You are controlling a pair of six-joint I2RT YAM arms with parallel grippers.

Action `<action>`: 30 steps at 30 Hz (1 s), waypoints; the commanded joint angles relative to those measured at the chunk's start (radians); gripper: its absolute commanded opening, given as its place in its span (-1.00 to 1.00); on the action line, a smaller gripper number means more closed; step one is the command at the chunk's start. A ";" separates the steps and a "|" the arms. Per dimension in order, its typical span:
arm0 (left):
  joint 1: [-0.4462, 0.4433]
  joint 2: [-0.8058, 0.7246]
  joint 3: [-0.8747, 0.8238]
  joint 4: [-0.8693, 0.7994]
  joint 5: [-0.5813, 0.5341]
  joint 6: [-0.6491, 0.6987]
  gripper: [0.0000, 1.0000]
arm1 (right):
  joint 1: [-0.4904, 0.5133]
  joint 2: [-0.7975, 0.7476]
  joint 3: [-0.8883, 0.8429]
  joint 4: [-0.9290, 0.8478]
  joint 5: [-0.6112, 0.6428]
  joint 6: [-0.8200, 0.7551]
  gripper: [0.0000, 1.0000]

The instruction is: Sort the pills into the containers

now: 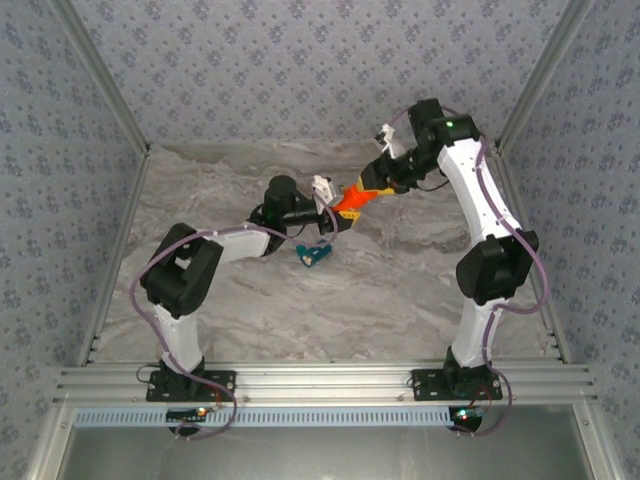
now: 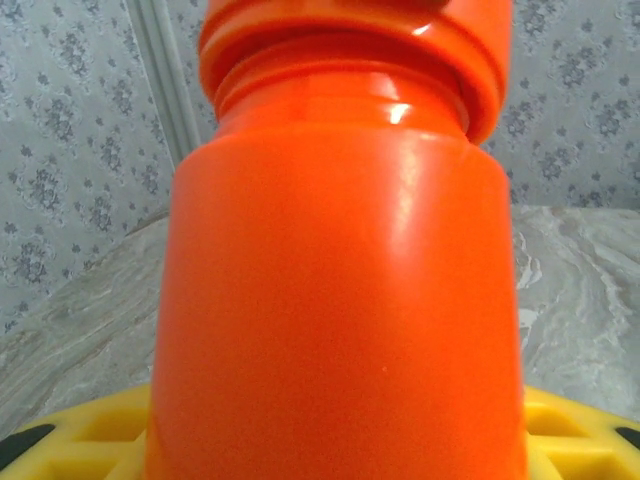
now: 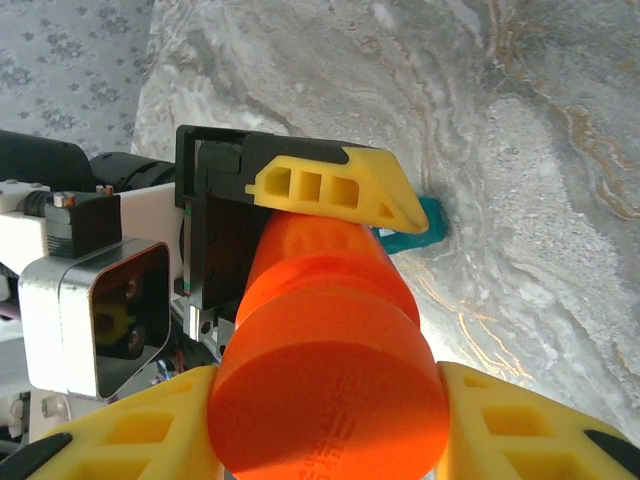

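Above the marble surface (image 1: 420, 290), a tilted orange bottle (image 1: 352, 203) spans both arms. The right claw (image 3: 330, 430) clamps its cap (image 3: 330, 390), and the left claw (image 2: 335, 445) grips its body. The teal pill box (image 1: 312, 256) lies on the surface below the left claw, partly hidden, and I cannot tell its long axis.

Bright even light; glare on orange bottle (image 2: 340, 300); close-up soft.

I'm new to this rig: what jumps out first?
An orange bottle is held above the table between both arms. The left gripper clamps its body, the right gripper its cap. Below it lies a small teal pill box.
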State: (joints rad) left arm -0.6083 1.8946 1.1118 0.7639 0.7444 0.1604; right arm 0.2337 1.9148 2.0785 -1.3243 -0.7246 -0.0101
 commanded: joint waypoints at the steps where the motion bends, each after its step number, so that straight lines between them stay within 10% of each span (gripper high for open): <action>1: -0.004 -0.071 0.013 -0.077 0.079 0.079 -1.00 | 0.003 0.008 -0.020 -0.032 -0.058 -0.064 -0.23; 30: -0.023 -0.075 0.113 -0.172 0.113 0.122 -1.00 | 0.069 0.051 -0.012 -0.068 -0.168 -0.114 -0.25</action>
State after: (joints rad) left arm -0.5945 1.8584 1.1698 0.5201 0.8490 0.2657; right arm 0.2363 1.9358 2.0453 -1.3712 -0.8146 -0.0963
